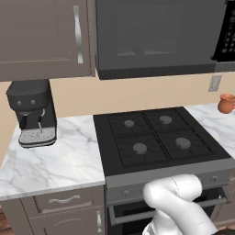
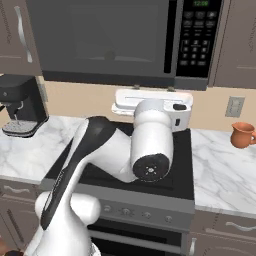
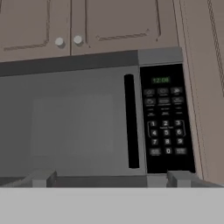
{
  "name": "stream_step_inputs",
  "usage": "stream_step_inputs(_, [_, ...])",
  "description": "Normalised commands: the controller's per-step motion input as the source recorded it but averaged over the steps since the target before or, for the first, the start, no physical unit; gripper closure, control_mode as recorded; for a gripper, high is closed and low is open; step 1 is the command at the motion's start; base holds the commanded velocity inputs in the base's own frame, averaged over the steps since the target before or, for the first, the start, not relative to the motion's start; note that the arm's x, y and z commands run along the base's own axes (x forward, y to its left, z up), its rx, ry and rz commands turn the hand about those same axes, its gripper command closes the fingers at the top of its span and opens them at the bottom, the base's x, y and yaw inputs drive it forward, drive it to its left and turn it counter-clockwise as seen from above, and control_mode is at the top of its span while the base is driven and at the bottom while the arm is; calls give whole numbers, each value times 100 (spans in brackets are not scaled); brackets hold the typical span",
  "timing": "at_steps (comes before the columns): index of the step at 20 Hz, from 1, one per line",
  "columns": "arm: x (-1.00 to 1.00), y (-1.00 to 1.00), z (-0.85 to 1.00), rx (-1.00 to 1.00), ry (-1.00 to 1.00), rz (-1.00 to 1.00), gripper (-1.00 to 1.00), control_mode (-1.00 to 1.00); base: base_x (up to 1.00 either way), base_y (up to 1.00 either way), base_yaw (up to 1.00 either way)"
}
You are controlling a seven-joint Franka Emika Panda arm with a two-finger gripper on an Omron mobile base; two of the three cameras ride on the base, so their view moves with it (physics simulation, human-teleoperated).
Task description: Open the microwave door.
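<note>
The microwave (image 2: 125, 40) hangs above the stove, a dark grey box with a black button panel (image 3: 166, 118) at its right edge. Its door (image 3: 65, 127) is a wide grey panel with a tinted window, and it sits flush and shut. A dark vertical handle slot (image 3: 130, 122) runs along the door's right side. My gripper (image 3: 111, 179) faces the door from a little below it, open wide, with nothing between its fingertips (image 3: 41, 178). In the right base view my white hand (image 2: 152, 105) hovers over the stove just under the microwave. The door (image 1: 151, 36) also appears in the left base view.
A black stove top (image 1: 156, 137) lies under the microwave, with an oven door and bar handle below. A black coffee machine (image 1: 32, 112) stands on the marble counter (image 1: 55, 160) at left. A clay mug (image 2: 243, 134) sits at right. Brown cabinets (image 1: 41, 36) flank the microwave.
</note>
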Motion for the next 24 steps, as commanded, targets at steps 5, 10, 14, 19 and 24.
stream_step_inputs(5, [29, -47, 3, 1, -5, 9, -100, -100, 0, 0, 0])
stream_step_inputs(10, [77, -10, 0, 0, 0, 10, -100, -100, 0, 0, 0])
stream_step_inputs(14, [96, 0, 2, 0, 2, 1, -100, -100, 0, 0, 0])
stream_step_inputs(19, [78, 0, 0, 0, 0, 0, -100, -100, 0, 0, 0])
stream_step_inputs(24, [69, -9, 0, 0, 0, -1, -100, -100, 0, 0, 0])
